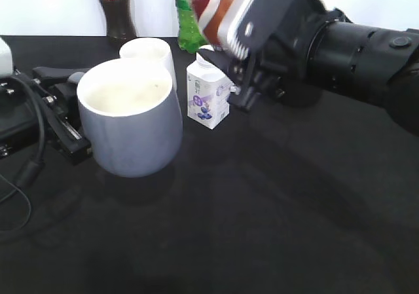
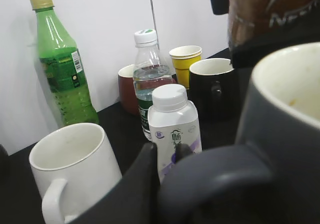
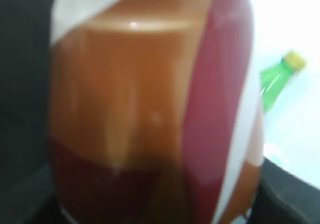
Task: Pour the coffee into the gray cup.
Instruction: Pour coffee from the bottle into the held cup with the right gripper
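The gray cup (image 1: 131,124) is held up off the table at centre left, its whitish inside empty; it fills the right of the left wrist view (image 2: 285,134). My left gripper (image 1: 73,84) is shut on the cup's loop handle (image 2: 215,179). My right gripper (image 1: 232,25) is shut on the coffee bottle (image 1: 213,6) and holds it tilted, up behind and to the right of the cup. The bottle's brown, red and white label fills the right wrist view (image 3: 150,109) and hides the jaws. The bottle also shows above the cup's rim in the left wrist view (image 2: 265,9). Its mouth is out of sight.
A white mug (image 1: 149,53) stands just behind the gray cup. A small white milk bottle (image 1: 208,99) stands under the right gripper. A green bottle (image 1: 190,29) and cola bottle (image 1: 118,9) stand by the wall. A water bottle (image 2: 149,74), black mug (image 2: 215,87) and yellow cup (image 2: 186,64) stand behind.
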